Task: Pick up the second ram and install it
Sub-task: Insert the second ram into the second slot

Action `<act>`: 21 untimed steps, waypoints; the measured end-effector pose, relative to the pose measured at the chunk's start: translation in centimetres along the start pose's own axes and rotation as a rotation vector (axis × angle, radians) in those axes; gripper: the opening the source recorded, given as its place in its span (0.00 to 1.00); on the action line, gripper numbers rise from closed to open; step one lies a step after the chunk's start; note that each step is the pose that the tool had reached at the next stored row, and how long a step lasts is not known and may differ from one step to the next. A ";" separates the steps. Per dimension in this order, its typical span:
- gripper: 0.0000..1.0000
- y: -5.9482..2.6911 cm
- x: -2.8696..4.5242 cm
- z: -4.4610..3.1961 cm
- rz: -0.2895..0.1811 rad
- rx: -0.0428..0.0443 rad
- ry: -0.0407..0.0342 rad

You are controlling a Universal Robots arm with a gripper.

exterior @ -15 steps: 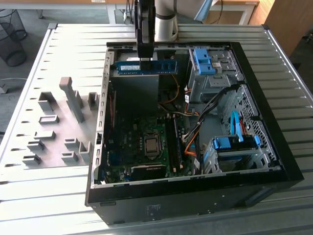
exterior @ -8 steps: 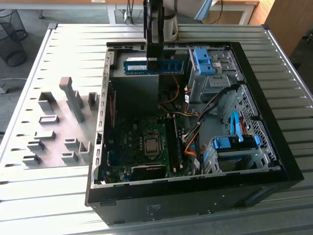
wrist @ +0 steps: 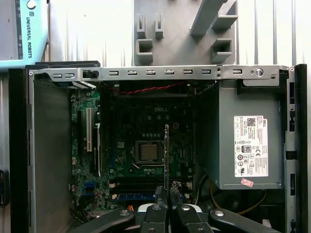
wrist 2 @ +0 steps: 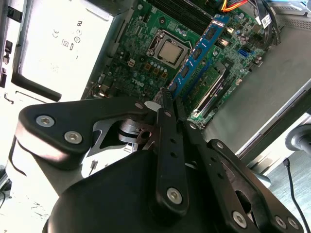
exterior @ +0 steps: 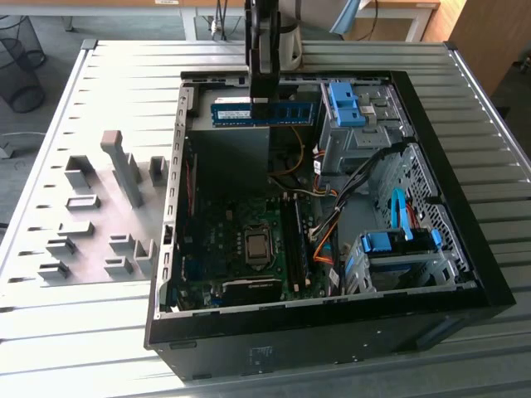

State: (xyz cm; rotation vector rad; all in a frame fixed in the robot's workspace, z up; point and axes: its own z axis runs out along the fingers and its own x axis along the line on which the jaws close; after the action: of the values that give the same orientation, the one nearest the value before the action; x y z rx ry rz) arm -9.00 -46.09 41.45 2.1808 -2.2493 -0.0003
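Blue and chip-lined, the second ram [exterior: 290, 114] is pinched edgewise between the jaws, sticking out to either side of them above the open computer case [exterior: 332, 348]. Below the jaws lie the green motherboard [exterior: 216, 240] and its black slots [exterior: 296, 240]. A clean seating likely needs the stick parallel to a free slot and pressed evenly.

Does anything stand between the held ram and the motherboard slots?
Nothing visible. The gripper holds the second ram above the open case; only open space separates it from the motherboard slots, and the cables lie toward the exterior view's right.
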 end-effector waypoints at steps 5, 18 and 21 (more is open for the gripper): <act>0.14 -0.03 0.00 0.00 0.000 0.0000 0.0000; 0.14 -0.03 0.00 0.02 0.039 -0.0003 -0.0002; 0.14 -0.03 0.00 0.03 0.049 -0.0003 -0.0002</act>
State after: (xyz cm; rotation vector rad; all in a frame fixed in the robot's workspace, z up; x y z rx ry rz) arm -8.97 -46.09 41.42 2.1250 -2.3020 -0.0005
